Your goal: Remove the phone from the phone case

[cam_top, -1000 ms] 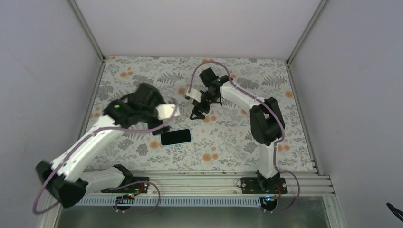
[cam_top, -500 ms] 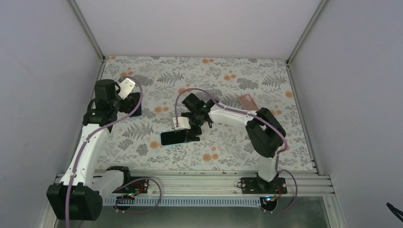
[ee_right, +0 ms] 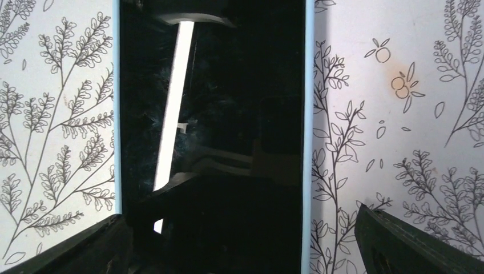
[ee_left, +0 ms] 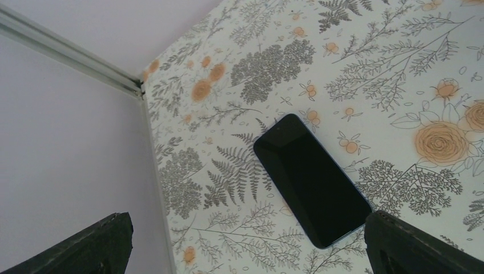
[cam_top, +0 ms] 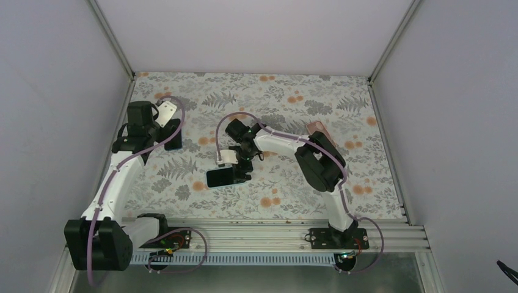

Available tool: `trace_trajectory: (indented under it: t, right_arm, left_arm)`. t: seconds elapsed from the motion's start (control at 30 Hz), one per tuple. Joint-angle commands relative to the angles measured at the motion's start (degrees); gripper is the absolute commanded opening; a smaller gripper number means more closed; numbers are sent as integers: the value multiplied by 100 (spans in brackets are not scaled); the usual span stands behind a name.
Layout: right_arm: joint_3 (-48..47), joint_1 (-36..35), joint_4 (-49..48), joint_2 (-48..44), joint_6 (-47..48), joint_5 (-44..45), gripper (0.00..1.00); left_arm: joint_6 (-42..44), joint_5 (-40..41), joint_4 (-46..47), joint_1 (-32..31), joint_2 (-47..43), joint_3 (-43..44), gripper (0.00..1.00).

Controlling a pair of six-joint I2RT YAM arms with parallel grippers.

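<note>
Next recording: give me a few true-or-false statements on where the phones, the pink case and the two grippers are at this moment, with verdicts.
1. Both the left gripper and the right gripper are open. True.
2. The left gripper holds the far-left phone in the air. False: it lies flat on the mat, ungripped.
3. The right gripper is over the middle phone. True.
4. The pink case lies against the left wall. False: it lies right of centre, partly hidden by the right arm.

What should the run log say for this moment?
left gripper open, above left phone | right gripper open, straddling centre phone | pink case lying apart, untouched | nothing held
</note>
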State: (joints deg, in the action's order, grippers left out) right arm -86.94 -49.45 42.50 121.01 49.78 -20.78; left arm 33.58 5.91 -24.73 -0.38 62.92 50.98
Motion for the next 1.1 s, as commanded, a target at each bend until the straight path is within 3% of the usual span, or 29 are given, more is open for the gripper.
trace_trajectory:
  t: [0.0,0.3,0.43,0.7,0.97,1.03,1.07]
  right_arm:
    - [-149,-48,681,176,-68,-286,100]
    - [-773,-21,1681,473,-217,-916,100]
    - [-663,-80,1623,369,-388,-766,100]
    - [667,-448,3,-2,-1118,1029,100]
    - [1131,-690,-442,116,-1245,1714,99]
    - [1191,-721,-493,196,-1250,1921,93]
    - [1192,-723,-508,228,-1251,1960,82]
  left_arm:
    - [-85,-233,-58,38,59,28,100]
    - [-146,-328,-82,38,61,-120,100]
    - [-142,-296,-54,37,44,-188,100]
    - [-293,-103,2,38,189,-192,100]
    - [-405,-125,-23,38,256,-223,100]
    - [-438,-113,-24,34,248,-236,100]
    - [-452,-121,-44,34,245,-238,100]
